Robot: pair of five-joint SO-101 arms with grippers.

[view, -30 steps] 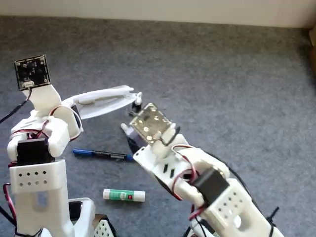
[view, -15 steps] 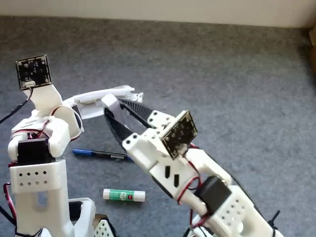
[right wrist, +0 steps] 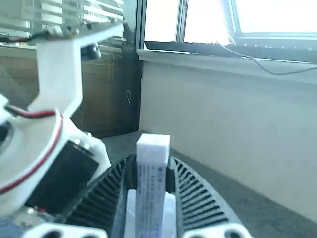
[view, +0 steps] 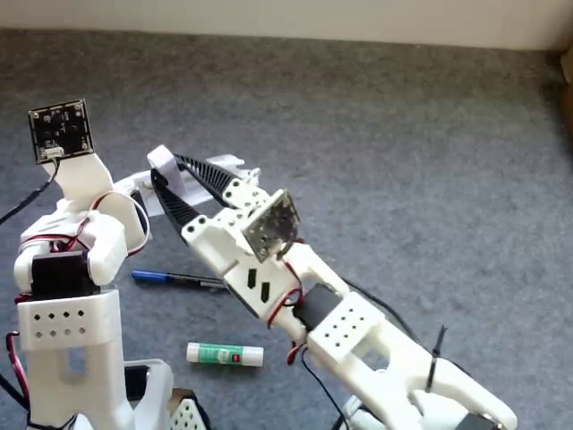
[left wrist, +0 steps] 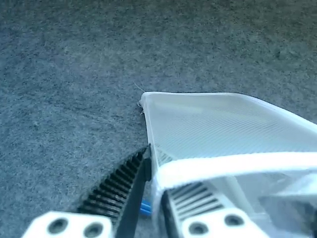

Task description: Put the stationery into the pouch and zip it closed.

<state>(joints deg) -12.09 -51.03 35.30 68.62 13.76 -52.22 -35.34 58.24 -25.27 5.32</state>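
White mesh pouch (left wrist: pixel 218 129) is held up, pinched by the left end effector (left wrist: pixel 154 166). White eraser (right wrist: pixel 152 188) stands upright in the right end effector (right wrist: pixel 152 159). Blue-capped pen (view: pixel 175 279) and green-labelled glue stick (view: pixel 226 355) lie flat on the surface (view: pixel 430 134).

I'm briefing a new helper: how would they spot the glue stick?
On the grey carpet, look beside the left arm's base. The glue stick lies there, apart from the blue pen: short, thick, white with a green middle, not thin.
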